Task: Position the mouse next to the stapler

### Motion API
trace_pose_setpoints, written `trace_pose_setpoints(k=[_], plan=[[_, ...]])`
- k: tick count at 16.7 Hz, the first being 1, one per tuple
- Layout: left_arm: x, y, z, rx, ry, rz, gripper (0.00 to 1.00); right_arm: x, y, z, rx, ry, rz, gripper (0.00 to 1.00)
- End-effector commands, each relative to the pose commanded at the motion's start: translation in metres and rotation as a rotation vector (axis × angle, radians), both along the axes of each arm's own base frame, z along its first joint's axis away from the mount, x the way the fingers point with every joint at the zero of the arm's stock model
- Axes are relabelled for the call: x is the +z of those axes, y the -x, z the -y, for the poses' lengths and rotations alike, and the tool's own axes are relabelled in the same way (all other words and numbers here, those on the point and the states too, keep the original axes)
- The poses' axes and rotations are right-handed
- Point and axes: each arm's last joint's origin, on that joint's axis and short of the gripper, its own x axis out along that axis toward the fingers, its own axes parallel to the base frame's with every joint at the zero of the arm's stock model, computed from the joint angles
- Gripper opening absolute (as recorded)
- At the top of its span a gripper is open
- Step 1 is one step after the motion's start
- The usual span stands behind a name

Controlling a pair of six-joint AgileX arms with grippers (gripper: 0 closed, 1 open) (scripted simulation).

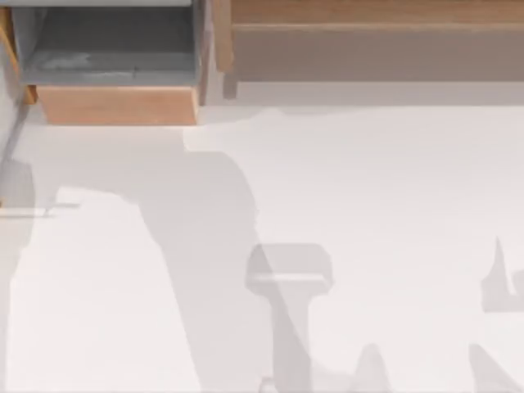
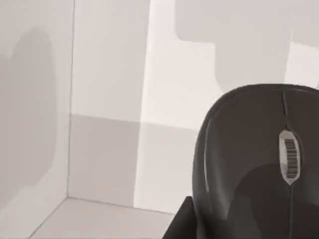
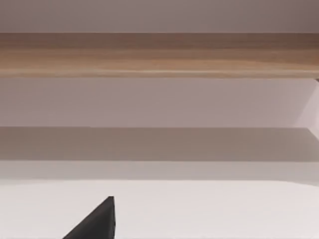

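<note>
The black mouse (image 2: 249, 164), with a grey scroll wheel, sits very close in the left wrist view, with a pale wall and floor behind it. A dark finger (image 2: 178, 225) of my left gripper presses against its side, so the gripper appears shut on it. One dark fingertip (image 3: 97, 221) of my right gripper pokes into the right wrist view above the white table (image 3: 209, 209). The stapler is out of view.
At the back left of the top view stands a grey open box with a wooden front (image 1: 115, 105). A long wooden ledge (image 1: 377, 24) runs along the back right. Arm shadows fall across the white table (image 1: 368, 180).
</note>
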Motion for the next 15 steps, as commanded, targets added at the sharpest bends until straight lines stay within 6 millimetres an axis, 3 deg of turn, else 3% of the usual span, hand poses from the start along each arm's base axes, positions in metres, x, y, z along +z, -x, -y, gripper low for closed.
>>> trace_pose_setpoints(k=[3,7,11,15], plan=[[0.033,0.009,0.052,-0.006,-0.057,0.05,0.0,0.0,0.0,0.0,0.0,0.0,0.0,1.0],[0.051,0.027,0.148,-0.051,-0.072,0.103,0.0,0.0,0.0,0.0,0.0,0.0,0.0,1.0],[0.042,0.062,0.257,-0.114,-0.022,0.119,0.0,0.0,0.0,0.0,0.0,0.0,0.0,1.0],[0.017,0.122,0.36,-0.164,0.049,0.092,0.0,0.0,0.0,0.0,0.0,0.0,0.0,1.0]])
